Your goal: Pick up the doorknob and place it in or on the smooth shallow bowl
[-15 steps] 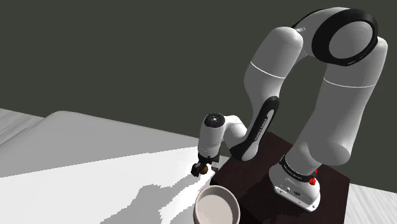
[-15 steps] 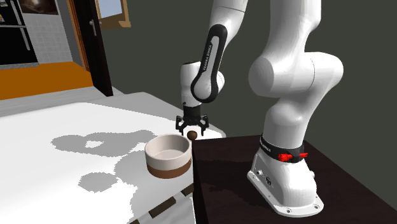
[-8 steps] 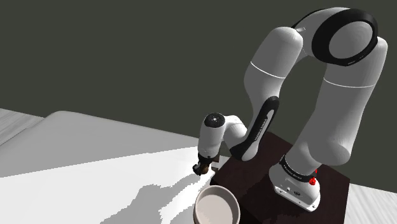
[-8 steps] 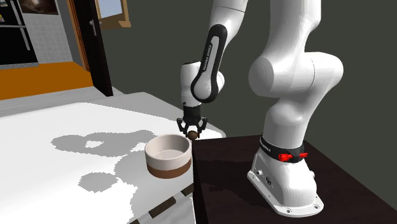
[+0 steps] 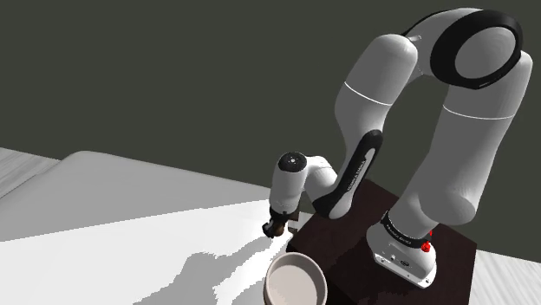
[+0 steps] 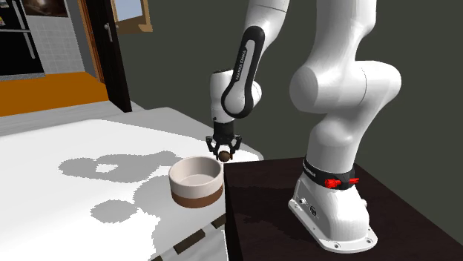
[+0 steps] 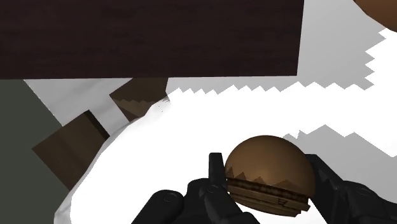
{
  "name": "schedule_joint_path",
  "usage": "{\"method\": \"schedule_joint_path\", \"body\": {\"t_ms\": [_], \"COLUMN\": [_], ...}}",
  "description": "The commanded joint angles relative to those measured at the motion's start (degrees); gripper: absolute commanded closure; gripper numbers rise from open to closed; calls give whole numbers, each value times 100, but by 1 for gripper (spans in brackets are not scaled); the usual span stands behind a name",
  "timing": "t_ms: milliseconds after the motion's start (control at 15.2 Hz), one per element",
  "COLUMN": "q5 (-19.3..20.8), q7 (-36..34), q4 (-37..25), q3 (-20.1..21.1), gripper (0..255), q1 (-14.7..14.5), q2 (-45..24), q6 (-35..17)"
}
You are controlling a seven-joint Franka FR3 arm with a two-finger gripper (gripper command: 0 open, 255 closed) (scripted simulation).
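A small round brown doorknob (image 7: 270, 173) sits clasped between my black fingers (image 7: 216, 172), a little above the white surface. In the second exterior view my gripper (image 6: 223, 153) is shut on the doorknob (image 6: 223, 156) just behind the bowl (image 6: 196, 182), beside the corner of the dark stand. The bowl is whitish inside with a brown band around its base. From the shoulder camera my gripper (image 5: 276, 229) hangs close above the surface, with the bowl (image 5: 295, 283) nearer the camera at the bottom edge.
The dark brown stand (image 6: 297, 230) carries the arm's base (image 6: 330, 211) right beside the bowl. The white surface (image 6: 81, 185) spreads away toward the second exterior view's left, with arm shadows on it. A dark door and orange floor (image 6: 44, 93) lie far behind.
The fingers closed on the doorknob about a second ago. Since then the gripper has risen slightly with the doorknob in it.
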State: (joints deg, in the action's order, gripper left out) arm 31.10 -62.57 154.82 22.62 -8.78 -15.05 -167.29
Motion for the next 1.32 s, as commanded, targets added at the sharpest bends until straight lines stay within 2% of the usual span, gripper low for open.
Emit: {"method": "schedule_joint_path", "body": {"t_ms": [0, 264, 528, 858, 1254], "q5": [-347, -1248, -2298, -3427, -4171], "q7": [270, 940, 1701, 2509, 3048], "q4": [89, 221, 305, 328, 273], "q3": [310, 971, 1472, 1640, 1494], "gripper": [255, 255, 255, 255, 255], "q1": [241, 700, 962, 883, 614], "q2": [212, 679, 1193, 1845, 2535], "q6": [114, 384, 690, 1169, 1820]}}
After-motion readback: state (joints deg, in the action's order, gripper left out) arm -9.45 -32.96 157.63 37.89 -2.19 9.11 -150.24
